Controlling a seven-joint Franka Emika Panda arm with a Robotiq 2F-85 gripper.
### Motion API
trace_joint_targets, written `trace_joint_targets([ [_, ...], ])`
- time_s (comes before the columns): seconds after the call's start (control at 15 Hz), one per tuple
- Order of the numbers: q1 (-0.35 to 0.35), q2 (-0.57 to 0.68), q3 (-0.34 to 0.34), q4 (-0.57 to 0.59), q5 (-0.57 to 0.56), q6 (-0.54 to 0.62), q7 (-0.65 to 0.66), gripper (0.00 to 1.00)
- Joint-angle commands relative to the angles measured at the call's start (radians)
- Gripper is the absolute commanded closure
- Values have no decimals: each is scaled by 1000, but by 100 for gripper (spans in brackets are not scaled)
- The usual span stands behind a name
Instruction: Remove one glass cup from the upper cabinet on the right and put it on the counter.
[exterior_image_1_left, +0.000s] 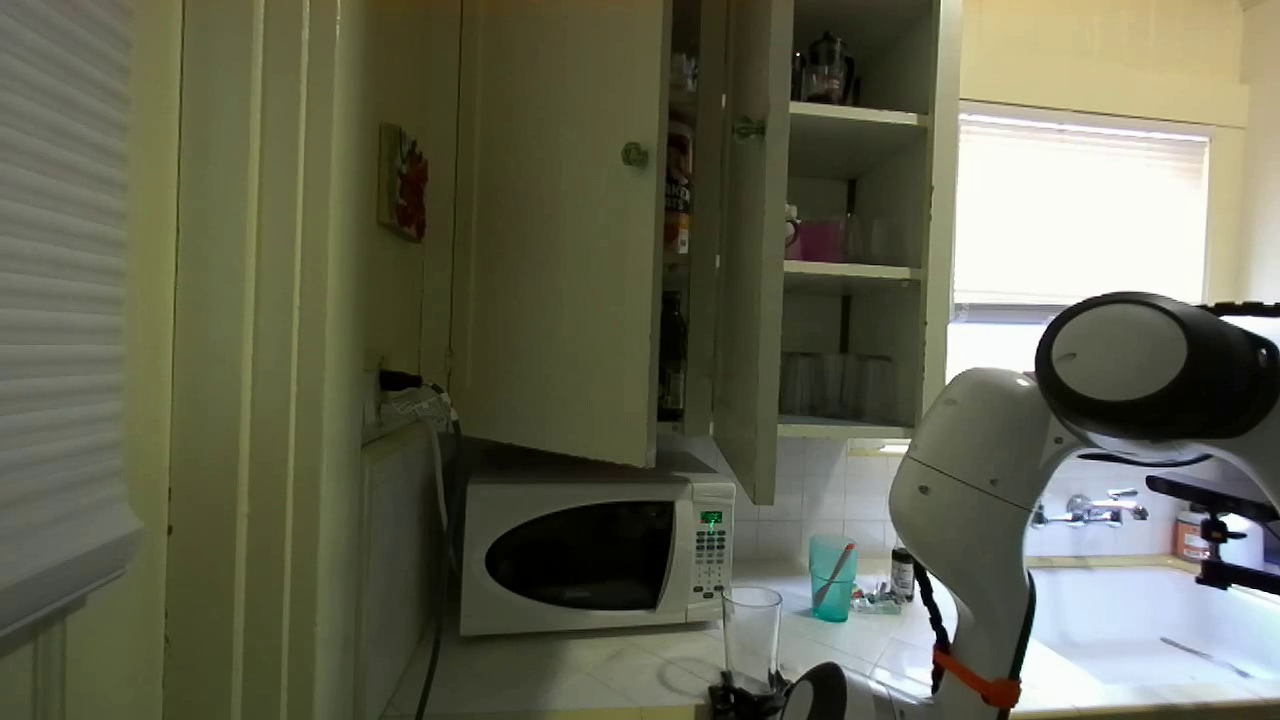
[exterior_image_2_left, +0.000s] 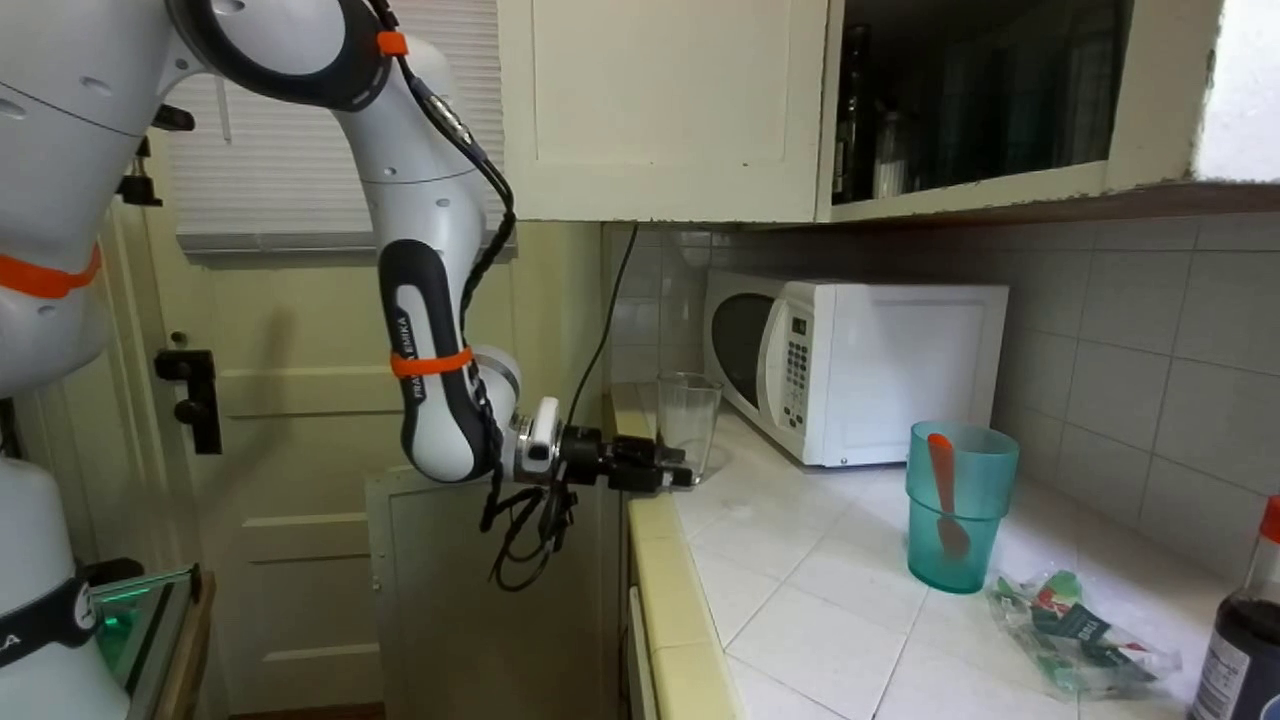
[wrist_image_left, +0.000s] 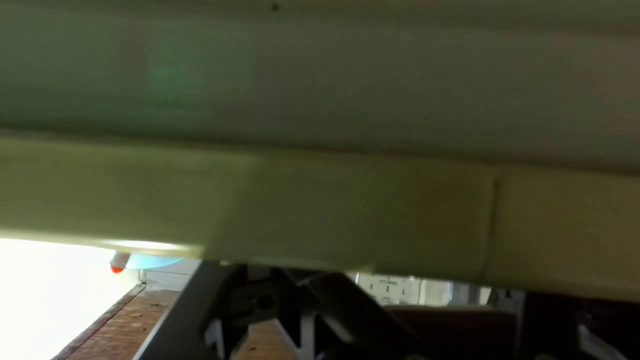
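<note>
Gripper (exterior_image_2_left: 685, 466) set abt. base of glass cup (exterior_image_1_left: 751, 632); pinched or loose can't be told. Cup out of upper cab (exterior_image_1_left: 938, 230), at counter (exterior_image_2_left: 800, 610); release prob. left to be done.

In an exterior view the claw (exterior_image_2_left: 684, 466) partly hides the glass cup (exterior_image_2_left: 692, 415), and the right edge cuts off a red-capped bottle (exterior_image_2_left: 1240, 640). A cabinet door (exterior_image_1_left: 560, 250) half-covers an oats canister (exterior_image_1_left: 679, 195).

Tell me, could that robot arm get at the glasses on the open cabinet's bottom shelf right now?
Probably, though it would have to rise first: its tool is down by the counter, at the base of the clear glass tumbler. The cabinet door stands open, and nothing visible blocks those glasses.
</note>
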Motion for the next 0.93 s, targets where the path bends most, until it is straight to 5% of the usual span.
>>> trace_joint_targets([
  [0.0, -27, 11, -14, 1, -12, 36, 29, 47],
  [0.2, -21, 3, -32, 7, -12, 50, 28, 47],
  [0.27, -15, 1, -39, 8, -12, 54, 29, 6],
  [0.87, -74, 24, 5, 8, -12, 58, 29, 0],
])
